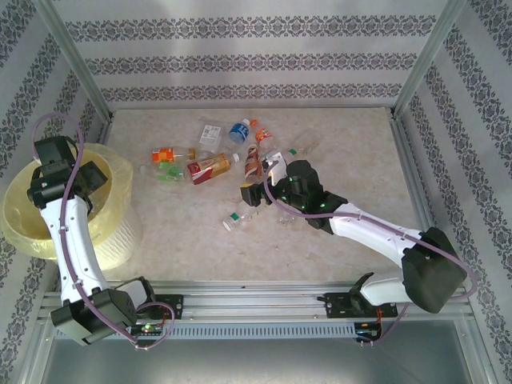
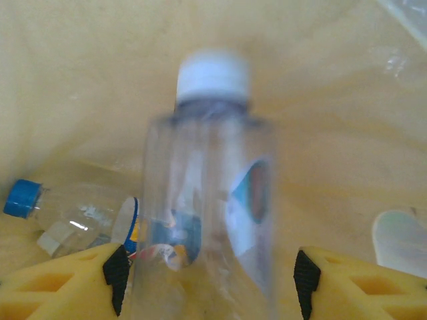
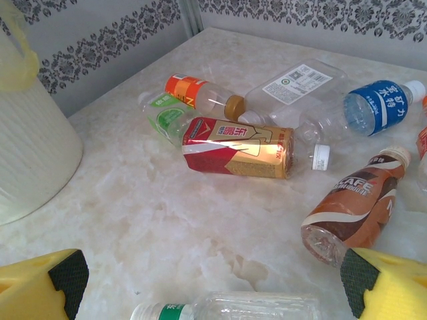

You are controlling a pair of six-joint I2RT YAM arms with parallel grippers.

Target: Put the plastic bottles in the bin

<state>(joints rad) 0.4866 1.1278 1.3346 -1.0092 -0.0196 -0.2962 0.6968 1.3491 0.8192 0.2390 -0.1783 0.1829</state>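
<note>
In the left wrist view a clear bottle with a white cap and a blue-and-white label looks blurred between my left gripper's yellow fingers. A gap shows on each side of it, so the jaws are open. This gripper hangs over the pale-yellow bin, where a blue-capped bottle lies on the liner. My right gripper stands open well above the table, over a clear bottle with a green band. Ahead of it lie a red-and-gold bottle and a brown bottle.
More bottles lie in a cluster at the table's far middle: blue label, orange label, green label. A white bottle cap shows among them. The bin's wall stands left of the right gripper. Patterned walls and metal posts ring the table.
</note>
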